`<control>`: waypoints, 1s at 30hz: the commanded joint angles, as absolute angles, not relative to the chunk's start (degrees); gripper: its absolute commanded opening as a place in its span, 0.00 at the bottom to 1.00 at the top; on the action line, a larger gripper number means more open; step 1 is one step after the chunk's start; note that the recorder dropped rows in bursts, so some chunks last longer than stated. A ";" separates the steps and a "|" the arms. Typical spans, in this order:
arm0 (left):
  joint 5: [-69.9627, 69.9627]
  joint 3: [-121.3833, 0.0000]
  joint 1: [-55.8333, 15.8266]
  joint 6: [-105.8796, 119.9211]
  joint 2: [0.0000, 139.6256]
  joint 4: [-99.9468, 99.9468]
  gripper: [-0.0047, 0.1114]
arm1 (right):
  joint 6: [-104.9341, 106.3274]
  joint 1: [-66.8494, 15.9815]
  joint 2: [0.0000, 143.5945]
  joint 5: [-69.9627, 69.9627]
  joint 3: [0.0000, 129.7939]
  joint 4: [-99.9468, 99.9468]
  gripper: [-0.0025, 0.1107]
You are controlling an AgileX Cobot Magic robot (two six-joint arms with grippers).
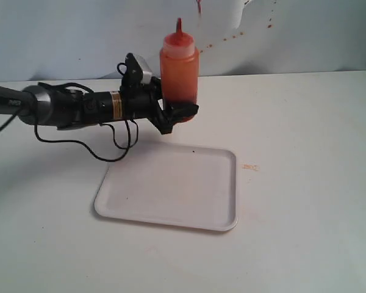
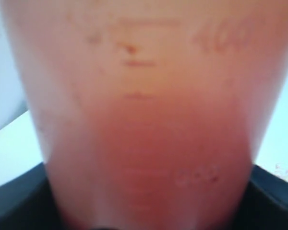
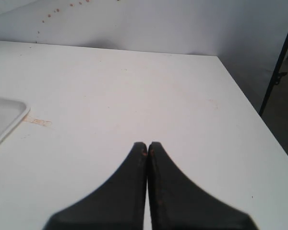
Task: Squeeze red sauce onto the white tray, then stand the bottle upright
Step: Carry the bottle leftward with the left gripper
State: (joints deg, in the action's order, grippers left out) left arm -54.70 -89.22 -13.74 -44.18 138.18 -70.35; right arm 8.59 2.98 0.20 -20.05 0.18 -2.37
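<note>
- Exterior view: left gripper (image 1: 180, 111) is clamping the upright bottle (image 1: 179, 64) low down, with the tray (image 1: 171, 195) lying below it.
- Walls are looking soft and light; mid-body is probably best for squeezing.
- Right gripper (image 3: 147, 149) is sitting with jaws pressed together.

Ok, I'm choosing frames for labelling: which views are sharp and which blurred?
Exterior view: sharp, evenly lit, bottle and white tray crisp. Left wrist view: bottle fills the frame, badly out of focus. Right wrist view: table sharp, right claw slightly soft up close.
</note>
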 commanded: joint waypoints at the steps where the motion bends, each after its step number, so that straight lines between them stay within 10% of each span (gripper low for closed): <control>1: -56.90 -86.03 -8.86 -53.89 131.56 -72.52 0.04 | 8.49 3.35 0.00 -19.98 0.00 -2.13 0.02; 30: -69.96 -27.57 7.38 -5.44 106.70 -31.95 0.04 | 8.49 3.35 0.00 -19.98 0.00 -2.13 0.02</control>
